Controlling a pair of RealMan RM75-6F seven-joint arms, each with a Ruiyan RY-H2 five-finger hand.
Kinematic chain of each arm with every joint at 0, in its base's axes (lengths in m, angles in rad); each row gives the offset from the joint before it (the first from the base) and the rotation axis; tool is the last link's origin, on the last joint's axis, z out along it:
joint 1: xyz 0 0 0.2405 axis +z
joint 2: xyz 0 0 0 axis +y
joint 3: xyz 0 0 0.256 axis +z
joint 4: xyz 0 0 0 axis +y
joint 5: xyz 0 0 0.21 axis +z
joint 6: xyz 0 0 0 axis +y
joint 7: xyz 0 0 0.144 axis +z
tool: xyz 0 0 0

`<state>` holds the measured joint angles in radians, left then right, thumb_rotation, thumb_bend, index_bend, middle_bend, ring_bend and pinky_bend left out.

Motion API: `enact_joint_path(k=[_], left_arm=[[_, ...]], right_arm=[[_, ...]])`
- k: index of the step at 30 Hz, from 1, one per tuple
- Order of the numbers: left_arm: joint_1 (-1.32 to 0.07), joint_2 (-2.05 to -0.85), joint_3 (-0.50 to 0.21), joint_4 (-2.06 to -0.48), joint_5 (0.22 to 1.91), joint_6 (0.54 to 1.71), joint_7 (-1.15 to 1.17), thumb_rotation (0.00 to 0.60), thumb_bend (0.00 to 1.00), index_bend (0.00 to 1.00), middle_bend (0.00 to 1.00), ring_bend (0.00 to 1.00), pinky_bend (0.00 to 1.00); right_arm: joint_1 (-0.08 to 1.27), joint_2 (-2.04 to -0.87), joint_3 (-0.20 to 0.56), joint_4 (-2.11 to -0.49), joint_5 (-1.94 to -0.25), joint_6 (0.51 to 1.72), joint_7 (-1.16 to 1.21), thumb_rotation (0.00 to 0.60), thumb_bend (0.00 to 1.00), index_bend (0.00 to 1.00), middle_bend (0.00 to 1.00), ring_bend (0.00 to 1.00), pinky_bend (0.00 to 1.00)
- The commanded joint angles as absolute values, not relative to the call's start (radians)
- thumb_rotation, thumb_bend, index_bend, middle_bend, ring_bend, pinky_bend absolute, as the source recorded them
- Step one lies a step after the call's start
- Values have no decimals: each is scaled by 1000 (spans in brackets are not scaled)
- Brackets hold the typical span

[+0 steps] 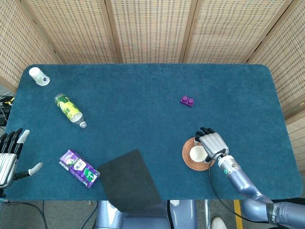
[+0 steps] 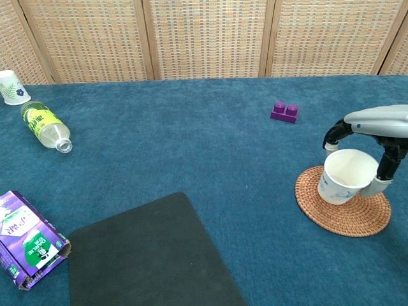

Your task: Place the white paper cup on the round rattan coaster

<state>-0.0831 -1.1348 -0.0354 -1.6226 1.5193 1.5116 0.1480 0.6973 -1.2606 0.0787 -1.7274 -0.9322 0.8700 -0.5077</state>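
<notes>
The white paper cup (image 2: 344,177) (image 1: 198,153) stands upright on the round rattan coaster (image 2: 344,213) (image 1: 188,159), mouth up, near the coaster's middle. My right hand (image 2: 376,131) (image 1: 212,143) grips the cup from above and from the right, fingers wrapped around its rim and wall. My left hand (image 1: 10,155) hangs open at the table's near left edge, fingers spread, holding nothing; only the head view shows it.
A purple toy brick (image 2: 284,111) lies behind the coaster. A dark mat (image 2: 150,255) covers the near middle. At the left are a purple carton (image 2: 25,239), a lying plastic bottle (image 2: 46,126) and a second white cup (image 2: 11,87) in the far corner.
</notes>
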Motion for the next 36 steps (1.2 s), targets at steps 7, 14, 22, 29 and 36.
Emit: enact_joint_path(k=[7, 14, 22, 29, 36], left_arm=[[-85, -1139, -33, -1624, 1523, 1508, 159, 0, 62, 0, 0, 0, 0], [-85, -1139, -32, -1627, 1524, 1509, 161, 0, 63, 0, 0, 0, 0], [-84, -1137, -34, -1625, 1520, 1509, 154, 0, 63, 0, 0, 0, 0], [-82, -1132, -35, -1627, 1520, 1514, 149, 0, 63, 0, 0, 0, 0], [-83, -1134, -33, -1630, 1524, 1513, 156, 0, 61, 0, 0, 0, 0]], right_arm=[[708, -1261, 66, -1708, -915, 864, -493, 600, 32, 357, 150, 47, 121], [706, -1253, 60, -1712, -923, 897, -498, 600, 32, 148, 4, 0, 121], [695, -1219, 48, -1753, -905, 965, -551, 600, 33, 97, 0, 0, 121], [624, -1148, 25, -1802, -933, 1099, -563, 600, 33, 94, 0, 0, 121], [485, -1118, -6, -1806, -1082, 1270, -409, 600, 33, 92, 0, 0, 55]])
